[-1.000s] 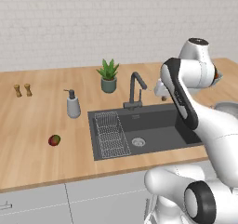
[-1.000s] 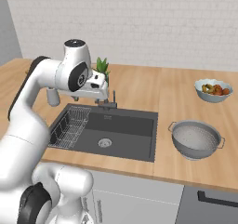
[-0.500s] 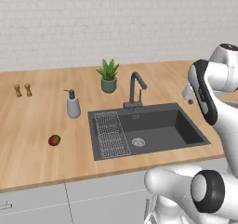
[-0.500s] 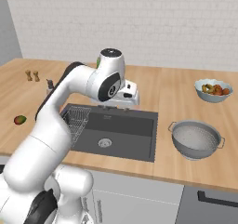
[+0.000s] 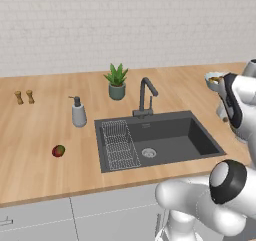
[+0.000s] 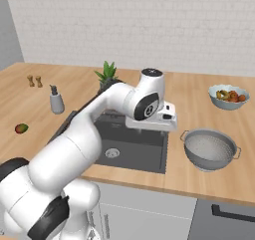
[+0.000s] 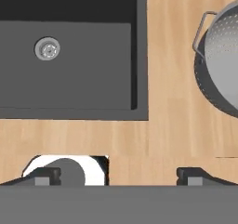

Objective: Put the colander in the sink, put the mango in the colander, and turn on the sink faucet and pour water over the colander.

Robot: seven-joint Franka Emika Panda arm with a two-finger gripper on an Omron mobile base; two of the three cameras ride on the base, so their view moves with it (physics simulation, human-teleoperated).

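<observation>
1. You are on the first step: the colander point(image 6: 209, 149) sits on the counter point(image 6: 189, 177) to the right of the sink point(image 6: 130, 147), near the counter's front edge, and nothing is in it yet.
2. The gripper point(image 7: 118, 174) hangs above the right end of the sink, short of the colander. The fingers point(image 7: 193, 174) stand wide apart with nothing between them.
3. The next move, as I judge it, is to carry the hand further right over the colander's near rim or its wire handle point(image 7: 201, 30), then lower and close on it.
4. The mango point(image 5: 58, 150) lies well apart on the counter left of the sink; it waits for a later step, as does the faucet point(image 5: 145, 95) behind the sink.
5. For room: the basin's right half is bare, with the wire rack point(image 5: 119, 145) along its left side and the drain point(image 5: 148, 152) in the middle.
6. Mind the fruit bowl point(image 6: 228, 95) behind the colander, and the counter's front edge just beside it.
</observation>
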